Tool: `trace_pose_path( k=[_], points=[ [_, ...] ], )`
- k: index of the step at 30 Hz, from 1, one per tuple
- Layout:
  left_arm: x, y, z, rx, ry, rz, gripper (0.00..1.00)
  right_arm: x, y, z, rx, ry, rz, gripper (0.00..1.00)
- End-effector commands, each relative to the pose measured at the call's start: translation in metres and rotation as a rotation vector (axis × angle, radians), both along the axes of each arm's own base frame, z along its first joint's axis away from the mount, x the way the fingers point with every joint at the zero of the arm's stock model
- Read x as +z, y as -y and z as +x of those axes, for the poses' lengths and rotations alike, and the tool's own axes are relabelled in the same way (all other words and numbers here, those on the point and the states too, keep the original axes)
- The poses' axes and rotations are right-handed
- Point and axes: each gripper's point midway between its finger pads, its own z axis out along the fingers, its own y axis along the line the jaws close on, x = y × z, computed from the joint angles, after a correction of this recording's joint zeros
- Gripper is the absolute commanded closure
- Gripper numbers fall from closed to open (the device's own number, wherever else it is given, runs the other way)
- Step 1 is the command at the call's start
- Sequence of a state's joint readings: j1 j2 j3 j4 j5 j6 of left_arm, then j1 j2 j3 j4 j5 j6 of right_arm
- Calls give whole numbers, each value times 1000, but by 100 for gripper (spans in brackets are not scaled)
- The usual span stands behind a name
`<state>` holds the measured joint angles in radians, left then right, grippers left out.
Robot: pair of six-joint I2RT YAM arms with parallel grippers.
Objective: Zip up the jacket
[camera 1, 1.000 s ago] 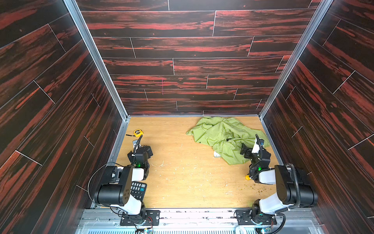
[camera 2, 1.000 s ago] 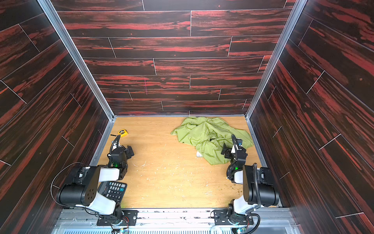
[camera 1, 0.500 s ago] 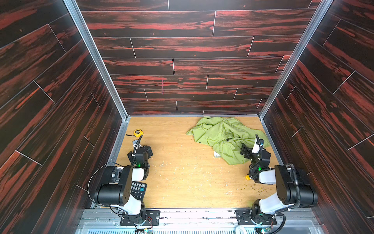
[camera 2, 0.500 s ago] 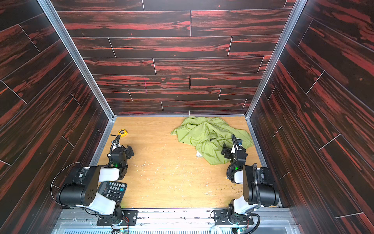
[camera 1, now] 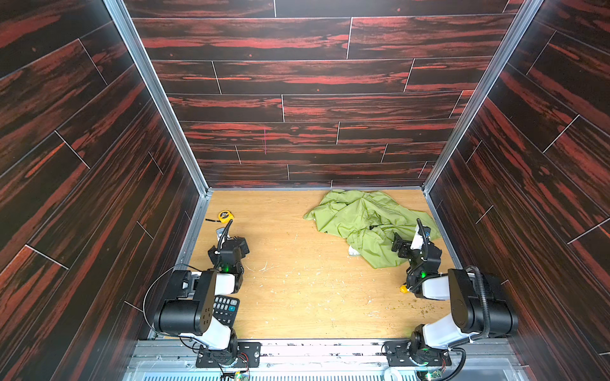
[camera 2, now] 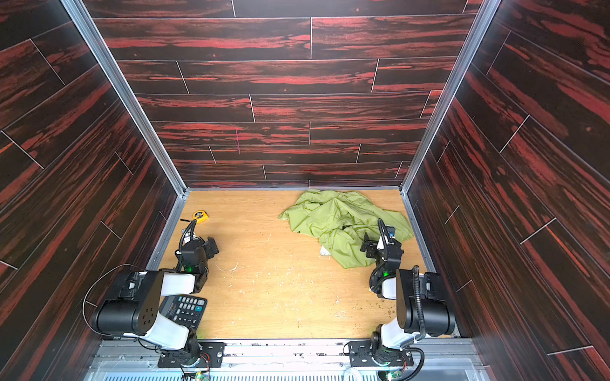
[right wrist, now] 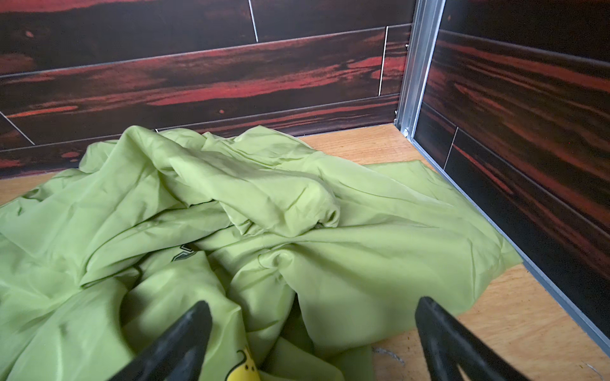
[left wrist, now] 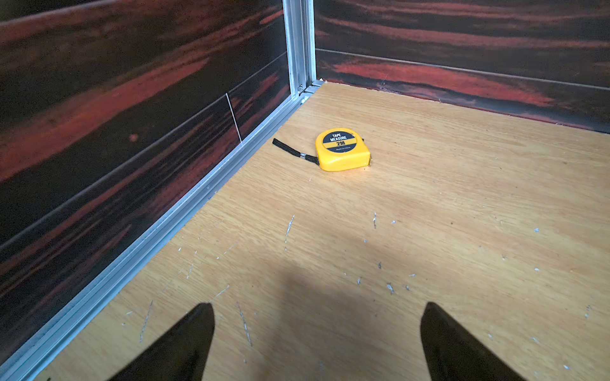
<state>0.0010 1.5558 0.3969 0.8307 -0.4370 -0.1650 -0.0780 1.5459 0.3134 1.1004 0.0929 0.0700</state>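
The jacket (camera 1: pixel 359 216) (camera 2: pixel 333 217) lies crumpled in a lime-green heap at the table's back right, against the right wall. Its zipper does not show among the folds. A dark print (right wrist: pixel 185 252) and a yellow printed figure (right wrist: pixel 244 367) peek out in the right wrist view, where the jacket (right wrist: pixel 264 198) fills most of the picture. My right gripper (camera 1: pixel 400 244) (camera 2: pixel 368 246) (right wrist: pixel 313 303) hovers open over the jacket's near edge, holding nothing. Far across the table my left gripper (camera 1: pixel 243 245) (camera 2: pixel 214 245) (left wrist: pixel 317 306) stands open over bare wood.
A yellow tape measure (camera 1: pixel 225 216) (camera 2: pixel 200 215) (left wrist: pixel 341 150) lies near the left wall, ahead of the left gripper. A calculator (camera 1: pixel 224 308) (camera 2: pixel 185 308) sits partly under the left arm. A small orange bit (camera 1: pixel 403 289) lies by the right arm. Dark walls enclose the wooden table (camera 1: pixel 297 280).
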Motion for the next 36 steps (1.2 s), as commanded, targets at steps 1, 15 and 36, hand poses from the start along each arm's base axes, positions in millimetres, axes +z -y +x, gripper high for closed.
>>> trace_pose_path(
  k=[1,15,36],
  points=[
    [14,-2,3,3,39,5,0,1,-2,1,10,12,-4,1],
    [35,-6,4,21,52,24,0,13,20,0,-120,-24,23,1],
    [233,13,-39,39,285,-400,0,220,6,32,-99,-224,399,1]
  ],
)
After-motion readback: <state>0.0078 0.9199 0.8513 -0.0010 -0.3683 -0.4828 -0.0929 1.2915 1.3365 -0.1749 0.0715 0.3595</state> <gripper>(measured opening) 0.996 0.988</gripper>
